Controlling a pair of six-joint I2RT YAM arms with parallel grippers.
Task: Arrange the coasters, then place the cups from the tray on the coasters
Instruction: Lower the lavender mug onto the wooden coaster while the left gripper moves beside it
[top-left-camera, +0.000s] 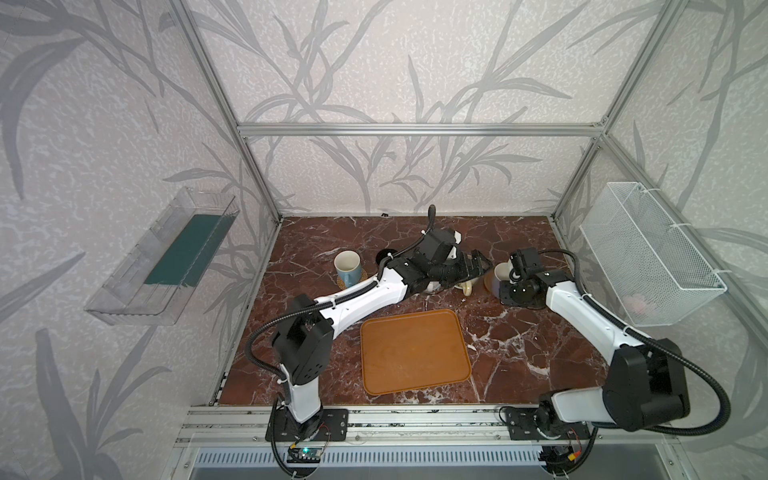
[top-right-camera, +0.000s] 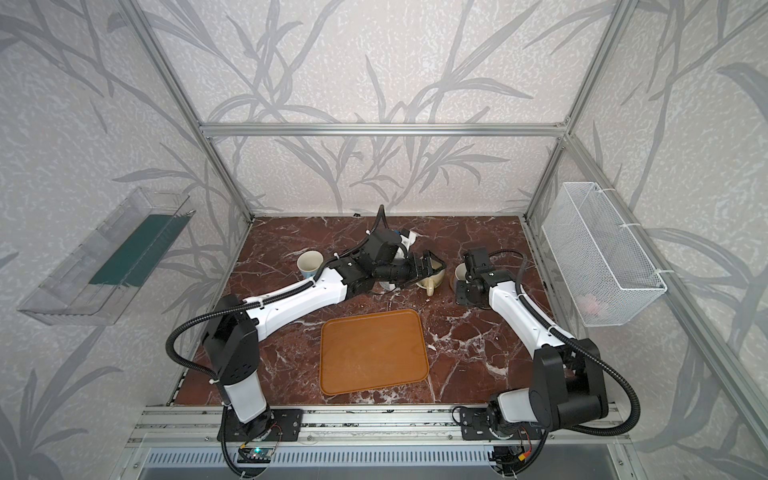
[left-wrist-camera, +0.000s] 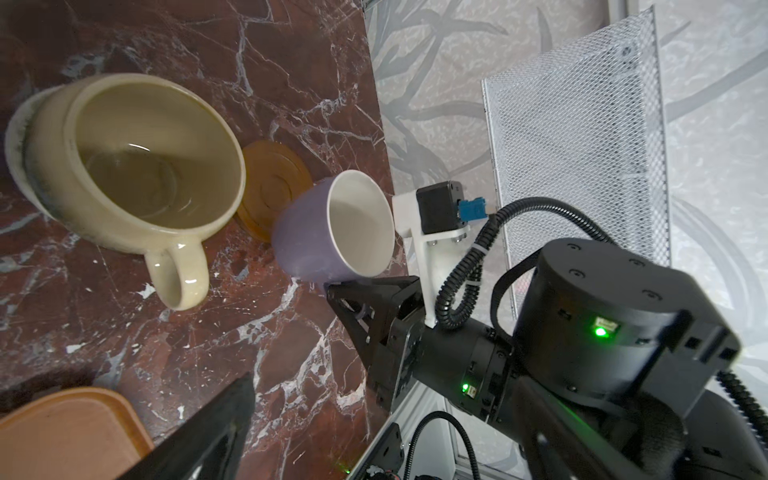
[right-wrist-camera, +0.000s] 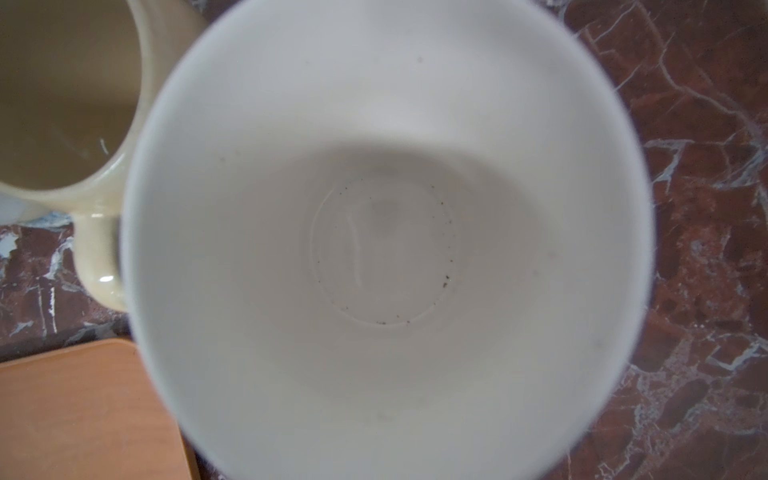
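The lavender cup (right-wrist-camera: 386, 232) fills the right wrist view, blurred at its rim and hiding the right pincer, while in both top views the left arm (top-left-camera: 374, 297) covers most of the black cup (top-left-camera: 388, 254).

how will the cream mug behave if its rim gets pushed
The cream mug looks wide and squat, so it would probably slide rather than tip. Its glossy glaze suggests a slippery grip. It sits on a soft-looking coaster, which may drag along with it.
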